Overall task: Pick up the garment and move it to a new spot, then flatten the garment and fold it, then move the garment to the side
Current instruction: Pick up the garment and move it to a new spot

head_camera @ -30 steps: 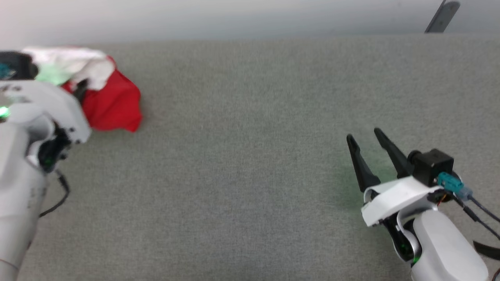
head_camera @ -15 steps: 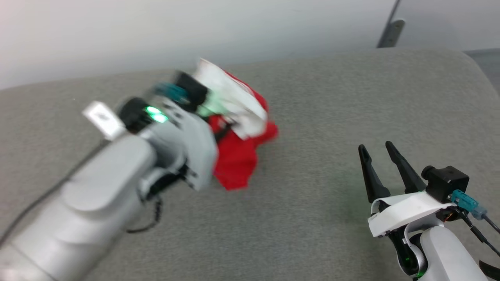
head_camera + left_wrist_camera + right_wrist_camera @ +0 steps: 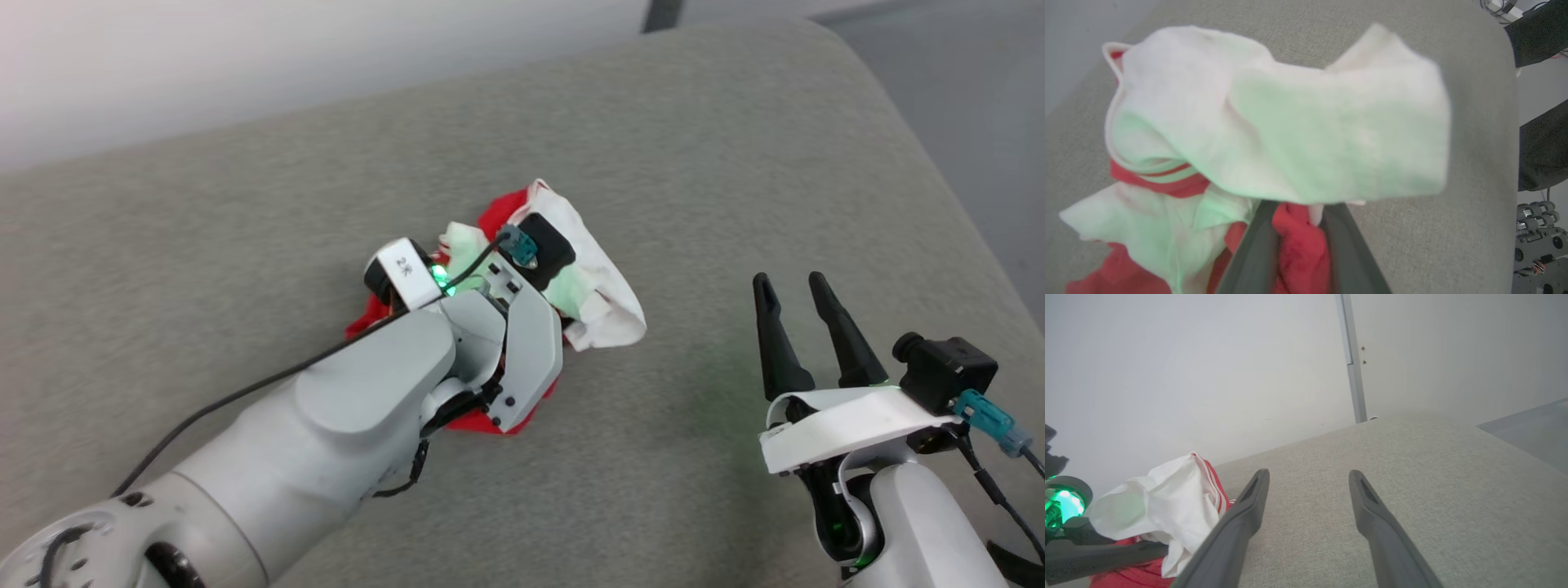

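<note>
Moving the garment to its new spot
My left gripper [image 3: 1298, 228] is pinched narrow on the bunched garment [image 3: 604, 306] at the head view's centre, over the grey surface [image 3: 735, 163]. My right gripper [image 3: 791, 282] sits wide open and empty, lower right. Next, I judge: set down, release, spread flat

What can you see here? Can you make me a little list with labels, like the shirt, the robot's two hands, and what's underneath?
shirt: red and white, all bunched up
shirt trim: red and white stripes, seen in the left wrist view
left gripper: closed on a fold of the shirt's red cloth
right gripper: open and holding nothing, off to the shirt's right
underneath: grey cloth-covered surface
folded yet: no, the shirt is a crumpled bundle
</note>
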Available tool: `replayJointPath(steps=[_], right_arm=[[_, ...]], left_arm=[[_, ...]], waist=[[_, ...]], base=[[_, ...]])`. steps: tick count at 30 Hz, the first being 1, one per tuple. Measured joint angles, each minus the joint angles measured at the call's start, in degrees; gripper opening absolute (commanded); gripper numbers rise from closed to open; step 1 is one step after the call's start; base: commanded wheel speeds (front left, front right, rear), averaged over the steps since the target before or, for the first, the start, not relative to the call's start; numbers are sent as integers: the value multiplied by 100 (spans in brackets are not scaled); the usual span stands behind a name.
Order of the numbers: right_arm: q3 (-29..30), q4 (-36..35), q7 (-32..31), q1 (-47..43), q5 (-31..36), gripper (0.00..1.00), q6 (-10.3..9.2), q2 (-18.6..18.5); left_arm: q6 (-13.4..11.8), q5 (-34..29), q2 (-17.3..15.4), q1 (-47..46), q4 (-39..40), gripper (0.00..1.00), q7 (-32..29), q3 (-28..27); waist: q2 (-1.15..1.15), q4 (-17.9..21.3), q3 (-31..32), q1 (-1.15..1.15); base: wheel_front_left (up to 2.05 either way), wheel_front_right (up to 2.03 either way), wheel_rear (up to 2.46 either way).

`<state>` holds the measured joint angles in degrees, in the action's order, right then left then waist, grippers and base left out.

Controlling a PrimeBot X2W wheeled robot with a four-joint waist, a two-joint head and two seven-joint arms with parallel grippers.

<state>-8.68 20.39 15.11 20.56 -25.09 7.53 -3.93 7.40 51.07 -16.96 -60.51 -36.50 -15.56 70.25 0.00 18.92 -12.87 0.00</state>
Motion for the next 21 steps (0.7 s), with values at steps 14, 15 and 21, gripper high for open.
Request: replayJointPath(steps=[14,15,21], right_arm=[[-49,-140,0,0,-315,100,0,83],[-35,-143,0,0,-314,100,0,83],[58,-134,0,2,-134,100,0,89]], left_arm=[[16,334,34,-128,-1056,100,-115,264],[16,334,22,-144,-1043,100,-102,261],[16,111,-14,-166,-770,100,104,286]], waist=[[0,972,-587,0],[0,992,-626,0],[0,883,-681,0]], base=[[0,0,0],[0,0,0],[0,0,0]])
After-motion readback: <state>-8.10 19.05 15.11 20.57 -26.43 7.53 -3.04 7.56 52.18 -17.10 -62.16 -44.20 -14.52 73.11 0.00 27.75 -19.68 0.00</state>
